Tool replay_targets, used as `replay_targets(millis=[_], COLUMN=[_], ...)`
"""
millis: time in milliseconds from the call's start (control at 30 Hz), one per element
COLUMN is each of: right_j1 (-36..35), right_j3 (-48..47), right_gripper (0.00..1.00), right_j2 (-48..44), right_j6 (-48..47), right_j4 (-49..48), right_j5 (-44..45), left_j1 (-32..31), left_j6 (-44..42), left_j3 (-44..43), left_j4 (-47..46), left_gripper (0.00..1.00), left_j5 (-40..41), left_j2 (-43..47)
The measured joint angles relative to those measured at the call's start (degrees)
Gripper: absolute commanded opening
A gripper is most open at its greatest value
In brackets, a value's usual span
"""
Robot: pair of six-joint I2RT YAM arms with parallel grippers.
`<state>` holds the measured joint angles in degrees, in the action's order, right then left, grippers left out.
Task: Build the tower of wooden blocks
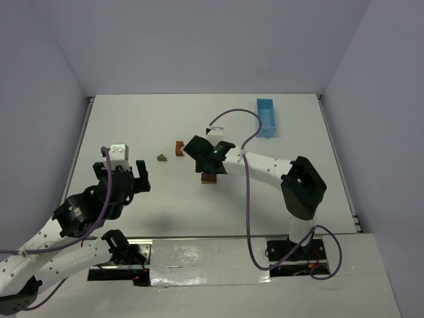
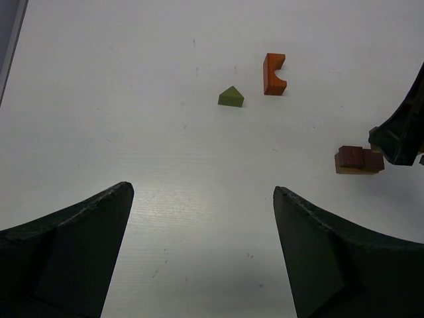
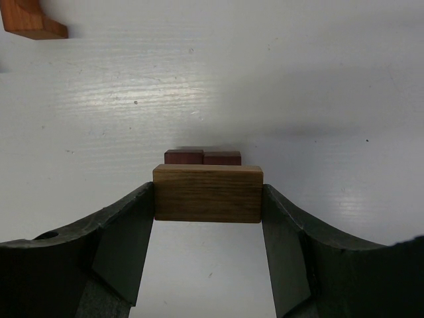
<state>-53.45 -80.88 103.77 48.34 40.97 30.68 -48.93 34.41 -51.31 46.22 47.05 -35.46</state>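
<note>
Fingers of my right gripper [image 3: 207,205] clamp the brown rectangular block [image 3: 208,189] just by two reddish blocks [image 3: 203,157]; my left gripper [image 2: 202,191] hangs wide open.

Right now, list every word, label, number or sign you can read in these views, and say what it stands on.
No readable text in any view.
brown block, reddish blocks, orange arch, green triangle: plain wood, no marks.
blue tray: no label visible.
left arm, right arm: no legible print.
</note>
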Motion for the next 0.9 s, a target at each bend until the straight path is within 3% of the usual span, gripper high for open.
replay_targets(millis=[900], right_j1=[0.02], right_j3=[-0.04], right_gripper=[0.34], right_j2=[5.62], right_j6=[0.22], right_j4=[-2.51], right_j5=[-1.27], left_j1=[0.0], left_j6=[-0.22], left_j3=[0.0], left_j4=[-0.04], left_gripper=[0.99], left_j5=[-0.5], left_j2=[0.02])
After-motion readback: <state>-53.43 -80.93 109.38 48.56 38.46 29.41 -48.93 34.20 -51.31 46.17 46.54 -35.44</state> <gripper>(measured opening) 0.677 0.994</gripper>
